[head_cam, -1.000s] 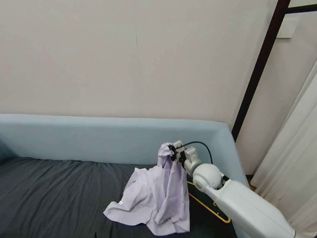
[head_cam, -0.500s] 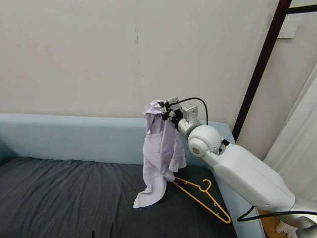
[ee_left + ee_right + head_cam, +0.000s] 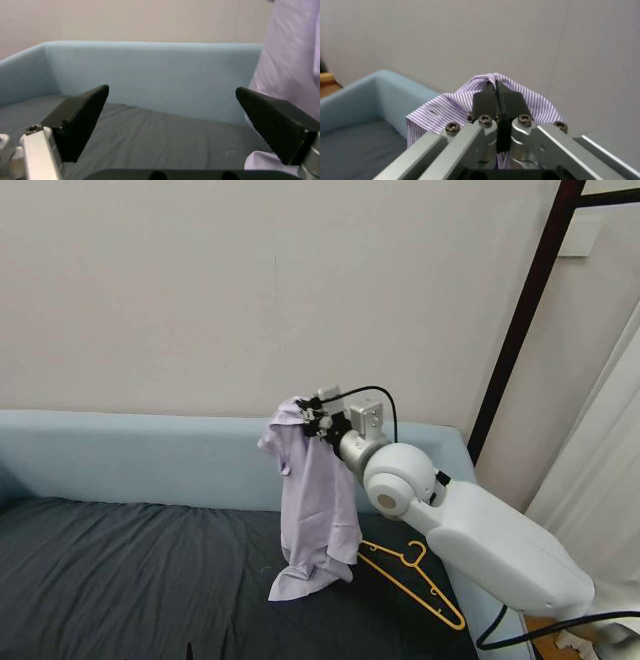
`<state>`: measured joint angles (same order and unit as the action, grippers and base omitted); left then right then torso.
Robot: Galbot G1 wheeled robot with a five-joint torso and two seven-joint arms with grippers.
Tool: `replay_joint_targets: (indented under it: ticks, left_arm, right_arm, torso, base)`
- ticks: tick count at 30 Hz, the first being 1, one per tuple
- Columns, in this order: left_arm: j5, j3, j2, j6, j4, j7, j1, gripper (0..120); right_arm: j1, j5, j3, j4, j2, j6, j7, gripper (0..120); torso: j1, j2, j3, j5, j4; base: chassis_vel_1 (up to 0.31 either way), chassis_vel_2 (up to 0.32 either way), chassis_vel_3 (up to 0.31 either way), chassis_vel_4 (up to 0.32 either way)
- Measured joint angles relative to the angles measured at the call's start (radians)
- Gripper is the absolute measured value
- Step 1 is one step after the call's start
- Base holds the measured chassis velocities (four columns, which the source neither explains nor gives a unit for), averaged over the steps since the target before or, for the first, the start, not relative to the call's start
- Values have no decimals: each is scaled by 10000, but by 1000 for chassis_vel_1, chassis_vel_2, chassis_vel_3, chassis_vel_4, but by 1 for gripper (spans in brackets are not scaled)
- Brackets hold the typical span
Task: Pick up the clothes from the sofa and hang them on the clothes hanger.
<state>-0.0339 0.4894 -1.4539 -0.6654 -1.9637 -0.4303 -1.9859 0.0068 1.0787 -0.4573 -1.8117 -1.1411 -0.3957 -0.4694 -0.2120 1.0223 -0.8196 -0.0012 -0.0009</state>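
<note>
A pale lilac striped shirt hangs from my right gripper, which is shut on its top fold level with the sofa's backrest; the hem still rests on the dark seat. In the right wrist view the closed fingers pinch the striped fabric. A yellow clothes hanger lies on the seat to the right of the shirt. My left gripper is open low over the seat, with the shirt hanging beside it.
The light blue sofa has a dark grey seat cover. A dark upright pole of the clothes rack stands past the sofa's right end, next to a pale curtain.
My right gripper has lifted the shirt up off the seat, then carried it slightly left; the shirt went from a heap to hanging long.
</note>
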Motion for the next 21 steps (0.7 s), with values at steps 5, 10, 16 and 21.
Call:
replay_joint_targets:
  ticks: [5, 10, 16, 21]
  left_arm:
    - [75, 23, 4, 0, 23, -12, 47, 100]
    - [130, -43, -4, 54, 177, 7, 215, 100]
    - [116, -145, -17, 181, 342, 83, 343, 100]
    - [116, -151, -5, 353, 398, 159, 460, 100]
  right_arm:
    - [776, 709, 149, 142, -423, 374, 286, 0]
    - [48, 988, 378, -352, 198, 447, 584, 0]
    - [-3126, 1, 705, -455, 2259, 646, 1526, 0]
    - [-7059, -2435, 1472, 1366, 2616, 1652, 2886, 0]
  torso:
    - [0, 0, 0, -1, 0]
    - [2, 1, 1, 2, -4]
    - [0, 0, 0, 8, -9]
    - [0, 1, -1, 17, -3]
  base:
    - [0, 0, 0, 0]
    - [0, 0, 0, 0]
    - [0, 0, 0, 0]
    - [0, 0, 0, 0]
